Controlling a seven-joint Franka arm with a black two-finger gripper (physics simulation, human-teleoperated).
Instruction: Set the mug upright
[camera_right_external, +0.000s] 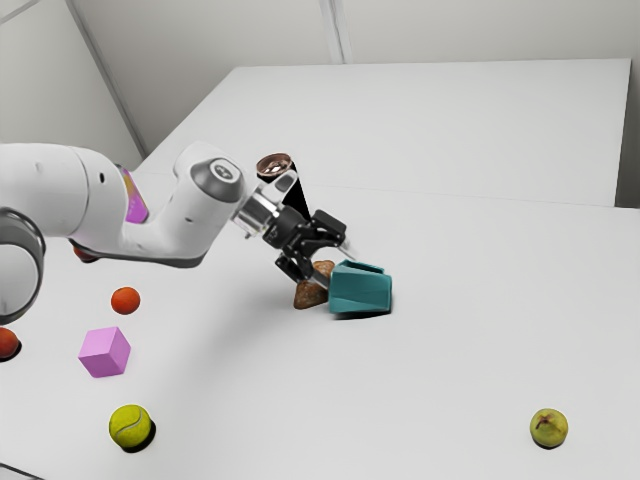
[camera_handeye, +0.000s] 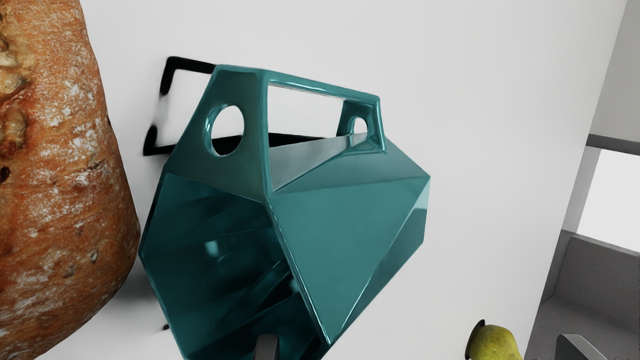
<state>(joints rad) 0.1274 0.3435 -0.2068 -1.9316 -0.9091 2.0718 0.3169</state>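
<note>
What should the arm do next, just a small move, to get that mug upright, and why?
I'd probably ease the open end effector slightly forward, one finger inside the mug, one outside: it lies on its side, mouth facing the bread, and that finger appears in front of the mouth.

A broad white bench with a faint seam stands under soft, even light, pale grey walls beyond it, a bright white panel and dark grey surfaces past its edge.
</note>
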